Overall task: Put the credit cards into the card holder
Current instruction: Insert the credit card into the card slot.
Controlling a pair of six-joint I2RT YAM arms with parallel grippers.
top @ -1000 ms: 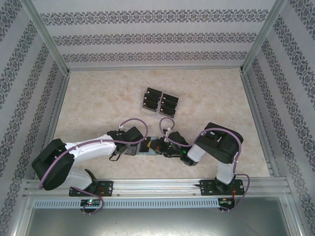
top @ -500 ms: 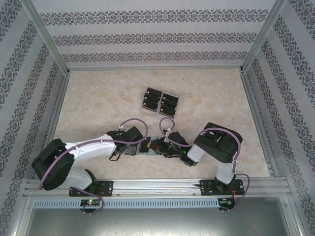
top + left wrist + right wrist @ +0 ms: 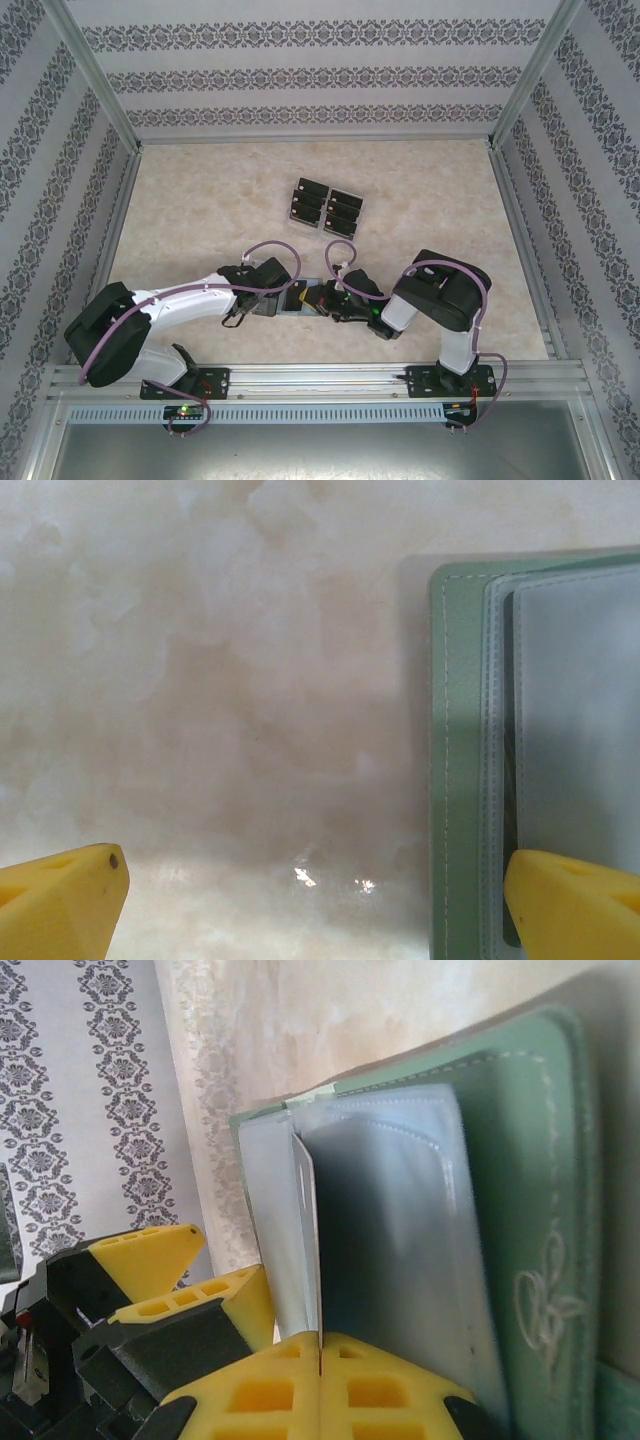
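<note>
Nearest me, my right tool (image 3: pixel 320 1345) is pinched together on one thin stiff credit card, standing on edge at a pocket of the grey-green folding card holder (image 3: pixel 520 1160). The holder lies open on the marbled beige tabletop (image 3: pixel 200 220), btwn my two tools, close to the arm bases. My left tool (image 3: pixel 315 908) is spread wide w/ nothing in it. One yellow fingertip (image 3: pixel 570 905) sits over the holder's stitched edge (touching or not, can't tell), the other over bare tabletop. Farther out, well apart from the holder, the small flat black credit cards (image 3: pixel 328 208) lie in two short rows. Only one card is picked up, so I judge the task barely begun.

Risks, as I read it: the card looks slick & thin, so it may slip from my pinch, or bend if I push too hard. Nothing clearly pins the holder down, so a tug could drag or lift it. A card brought in at a slant could catch the sleeve's lip instead of sliding in.
</note>
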